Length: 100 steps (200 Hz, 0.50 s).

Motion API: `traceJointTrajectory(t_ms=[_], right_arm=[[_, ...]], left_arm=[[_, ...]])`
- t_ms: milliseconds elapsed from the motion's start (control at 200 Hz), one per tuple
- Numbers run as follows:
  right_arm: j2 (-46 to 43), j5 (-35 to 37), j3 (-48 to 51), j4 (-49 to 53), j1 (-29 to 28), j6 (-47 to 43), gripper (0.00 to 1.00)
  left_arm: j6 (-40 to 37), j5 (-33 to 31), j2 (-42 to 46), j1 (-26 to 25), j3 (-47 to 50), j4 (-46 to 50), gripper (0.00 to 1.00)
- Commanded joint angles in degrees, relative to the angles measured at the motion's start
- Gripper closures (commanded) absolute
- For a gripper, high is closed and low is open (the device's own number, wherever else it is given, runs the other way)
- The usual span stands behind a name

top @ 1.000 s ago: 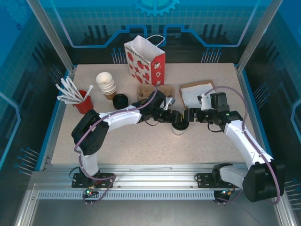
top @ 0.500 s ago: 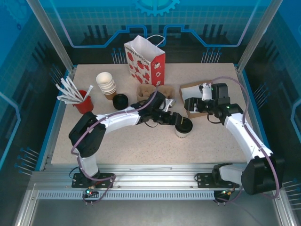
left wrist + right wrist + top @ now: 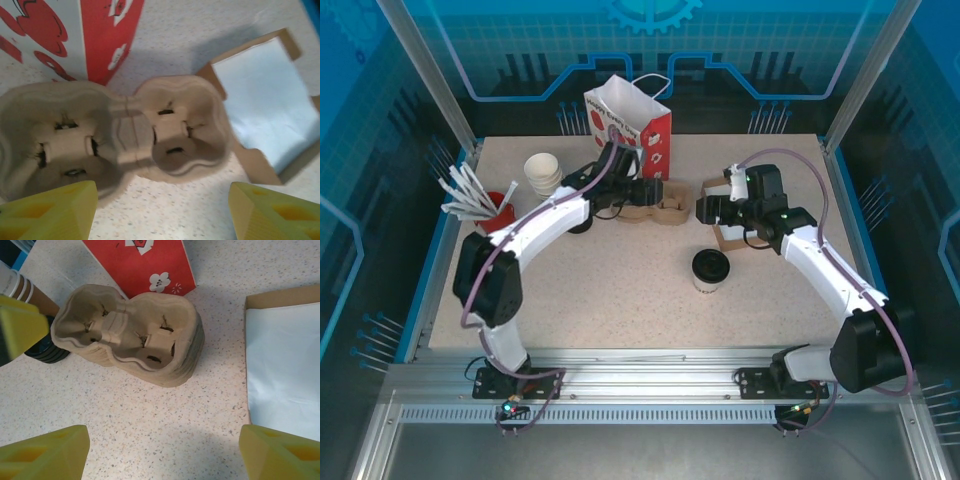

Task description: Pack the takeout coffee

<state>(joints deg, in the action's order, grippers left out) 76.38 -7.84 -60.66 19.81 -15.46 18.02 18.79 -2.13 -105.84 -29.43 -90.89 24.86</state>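
Left gripper (image 3: 648, 192) and right gripper (image 3: 704, 208) are both seen with jaws spread wide and empty, hovering at the brown cardboard cup carrier (image 3: 665, 208) just in front of the red-and-white paper bag (image 3: 628, 130). Takeout coffee (image 3: 711, 268), black lid on, is seen upright on the table (image 3: 620, 290), nearer the arm bases and apart from both grippers. Carrier looks to be the target, so its rim or centre ridge should be pinched and it should be kept level, with a pocket left free for the cup.
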Motion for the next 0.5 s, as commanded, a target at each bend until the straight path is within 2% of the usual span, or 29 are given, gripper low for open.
traceJointTrajectory(t_ms=[0, 260, 390, 495], right_arm=[[-0.6, 0.9, -0.3, -1.4, -0.1, -0.7, 0.2], [-1.2, -0.2, 0.5, -1.3, 0.4, -1.2, 0.19], [-1.3, -1.0, 0.5, -1.2, 0.6, -1.6, 0.19], [-1.2, -1.5, 0.7, -1.3, 0.8, -1.7, 0.19]], left_arm=[[-4.2, -7.8, -6.1, -0.6, -7.4, 10.1, 0.29], [-5.3, -12.4, -17.6, -3.1, -21.4, 17.2, 0.29], [-5.3, -15.2, -21.4, -3.5, -25.7, 20.0, 0.34], [-5.0, -14.6, -23.0, -3.5, -27.2, 20.5, 0.38]])
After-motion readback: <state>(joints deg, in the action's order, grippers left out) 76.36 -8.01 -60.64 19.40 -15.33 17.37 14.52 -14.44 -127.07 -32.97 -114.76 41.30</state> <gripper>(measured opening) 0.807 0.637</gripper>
